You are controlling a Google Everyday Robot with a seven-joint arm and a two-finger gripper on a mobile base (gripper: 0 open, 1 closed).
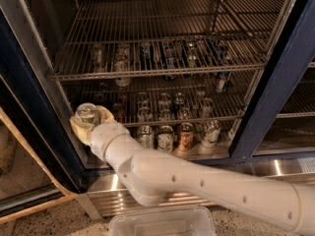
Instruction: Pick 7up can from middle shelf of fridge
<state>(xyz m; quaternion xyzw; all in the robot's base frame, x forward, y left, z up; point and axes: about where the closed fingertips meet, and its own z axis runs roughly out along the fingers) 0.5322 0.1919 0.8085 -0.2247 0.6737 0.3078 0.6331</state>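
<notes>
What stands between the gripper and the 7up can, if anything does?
Nothing visible does. The gripper has its fingers on both sides of the 7up can, at the left front of the fridge. The other cans stand further right and deeper inside.

Gripper [89,121] clasps 7up can [87,111] at middle shelf's [197,118] left.

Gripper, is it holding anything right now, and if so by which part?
The gripper holds the 7up can by its body: the fingers clasp the sides just below the shiny top, at the left front edge of the fridge.
</notes>
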